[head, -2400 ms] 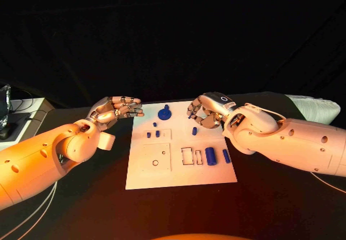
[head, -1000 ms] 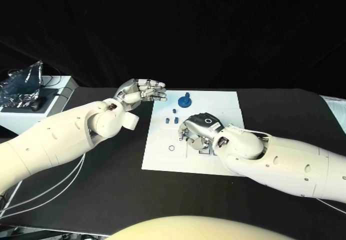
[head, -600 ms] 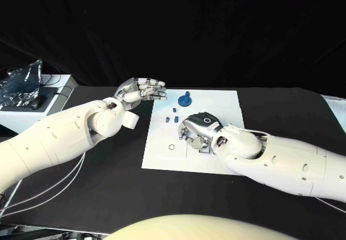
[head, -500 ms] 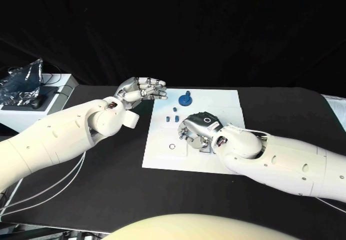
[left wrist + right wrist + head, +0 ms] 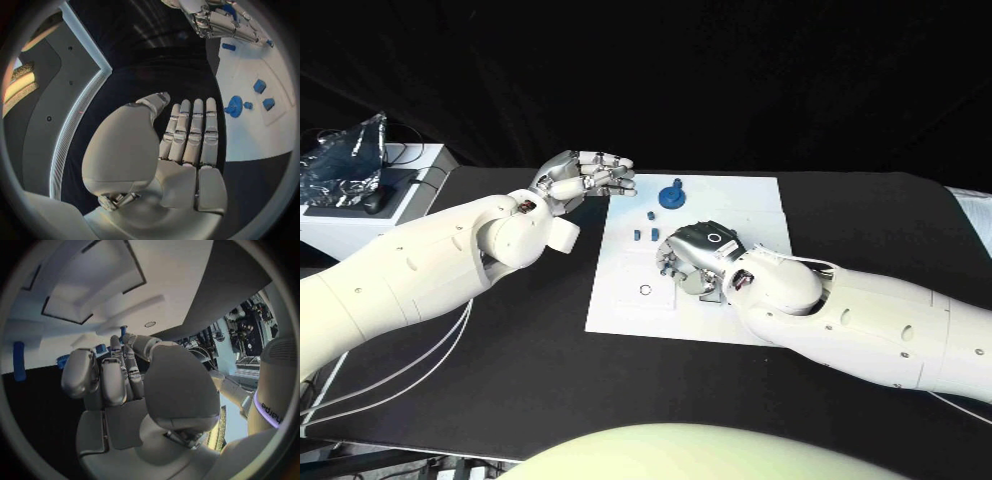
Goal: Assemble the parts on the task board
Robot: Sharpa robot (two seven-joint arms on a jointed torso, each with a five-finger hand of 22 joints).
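Note:
The white task board (image 5: 625, 310) lies mid-table. A blue gear (image 5: 674, 199) stands near its far edge, and small blue pieces (image 5: 643, 236) lie in front of it. My right hand (image 5: 692, 262) is low over the board's middle with its fingers curled down. In the right wrist view a thin blue piece (image 5: 123, 331) shows at the tips of thumb and finger, but I cannot tell whether it is pinched. A long blue part (image 5: 19, 367) lies flat on the board. My left hand (image 5: 584, 178) hovers at the board's far left corner and holds nothing; its fingers (image 5: 190, 135) are stretched out.
A white box (image 5: 358, 205) with a crumpled foil bag (image 5: 343, 160) stands at the table's far left. The board has a small ring hole (image 5: 646, 290) near its left side and rectangular recesses (image 5: 69, 307).
The camera has moved. My right hand has come from the board's far right side to its middle and lowered. The left hand stays at the far left corner.

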